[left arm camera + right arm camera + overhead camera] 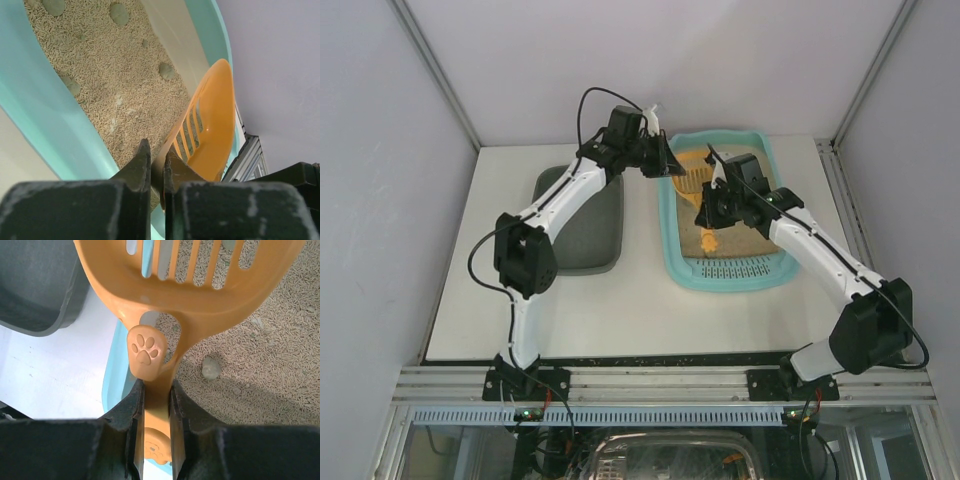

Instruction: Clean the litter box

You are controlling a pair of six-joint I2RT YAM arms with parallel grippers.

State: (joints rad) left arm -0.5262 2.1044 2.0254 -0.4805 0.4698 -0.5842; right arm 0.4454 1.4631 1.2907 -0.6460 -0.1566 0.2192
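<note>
Left fingers (pixel 136 172) and right fingers (pixel 131 412) pinched the orange slotted plastic scoop (pixel 200 295); the light-teal plastic litter box (pixel 666 235) looked stiff, sand-heavy, best gripped by its rim.

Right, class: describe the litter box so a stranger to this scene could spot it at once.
On the white table lie two trays side by side; the litter box is the right-hand one, beneath the orange scoop. It is light teal, holds beige litter and has a perforated strip, while the dark grey tub is plain.
</note>
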